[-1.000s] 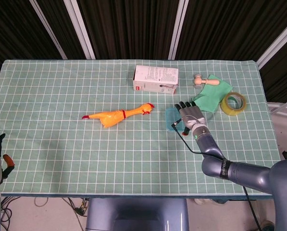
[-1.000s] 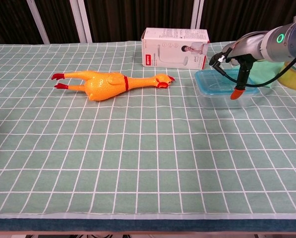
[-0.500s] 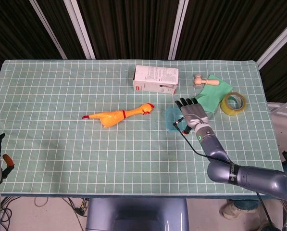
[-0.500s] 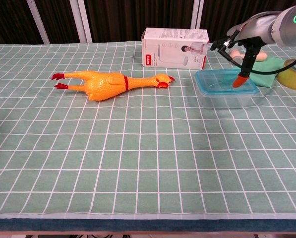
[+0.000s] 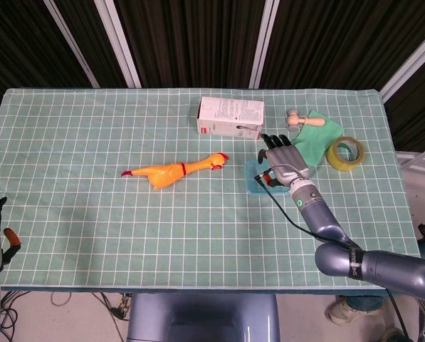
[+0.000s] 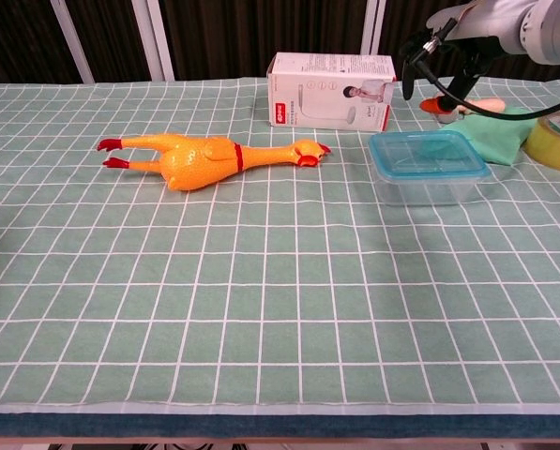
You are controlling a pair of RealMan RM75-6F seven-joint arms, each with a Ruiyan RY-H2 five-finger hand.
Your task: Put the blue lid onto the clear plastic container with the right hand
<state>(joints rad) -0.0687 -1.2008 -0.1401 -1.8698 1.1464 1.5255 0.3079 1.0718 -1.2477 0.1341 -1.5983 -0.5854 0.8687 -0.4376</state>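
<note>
Above the blue lid (image 6: pixel 428 153), right hand (image 5: pixel 283 162) has lifted clear

A blue lid (image 6: pixel 428 151) sits on a clear plastic container (image 6: pixel 430 180) right of a rubber chicken (image 6: pixel 204 157), the right hand (image 6: pixel 458 66) raised above, white box (image 6: pixel 332 90) behind.

Clear plastic container (image 6: pixel 430 180), cloth table cover (image 6: pixel 261 319)

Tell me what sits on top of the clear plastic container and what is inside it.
The blue lid lies on the clear plastic container. Through its walls nothing shows inside, though the lid hides the view from above. The right hand hangs above it, apart from the lid.
</note>
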